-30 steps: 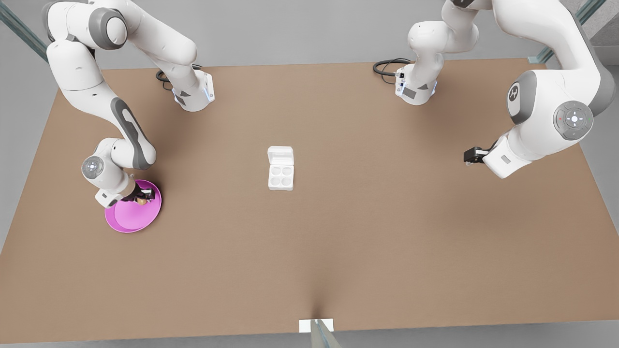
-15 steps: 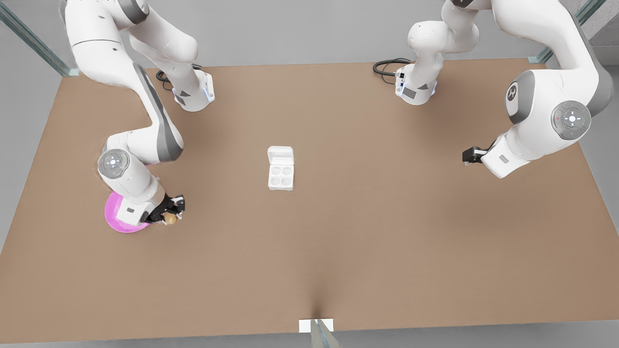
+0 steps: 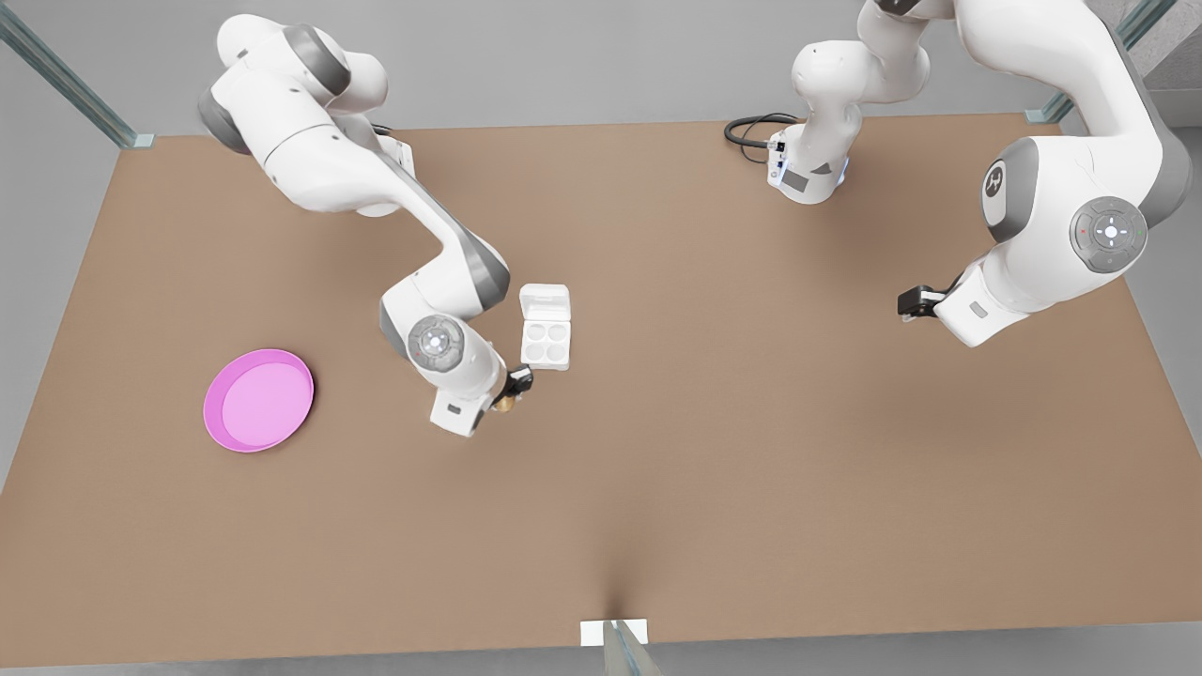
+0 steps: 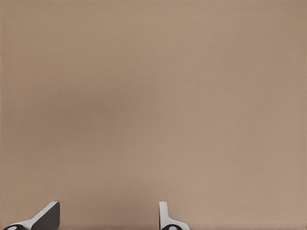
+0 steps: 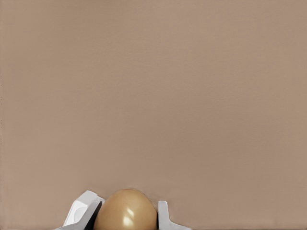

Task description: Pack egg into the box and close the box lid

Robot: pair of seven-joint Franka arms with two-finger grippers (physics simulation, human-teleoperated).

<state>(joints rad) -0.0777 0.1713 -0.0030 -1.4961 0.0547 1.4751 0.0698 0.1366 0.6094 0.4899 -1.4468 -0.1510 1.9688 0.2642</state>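
The tan egg (image 3: 507, 404) (image 5: 125, 212) sits between the fingers of my right gripper (image 3: 513, 391) (image 5: 124, 206), which is shut on it. That gripper hangs above the table just in front of the near-left corner of the white box (image 3: 545, 344). The box's round cups face up and hold nothing. The box lid (image 3: 545, 302) lies folded back flat behind the cups. My left gripper (image 3: 909, 302) (image 4: 106, 211) waits open at the front view's right, with bare table below it.
A round pink plate (image 3: 258, 400) with nothing on it lies at the front view's left. Both arm bases (image 3: 808, 174) stand at the table's far edge, with black cables beside them. A small white tab (image 3: 614, 632) marks the near edge.
My right gripper lifted the egg off the pink plate and carried it toward the front view's right, up to the box. The plate is now bare. The left arm barely moved.
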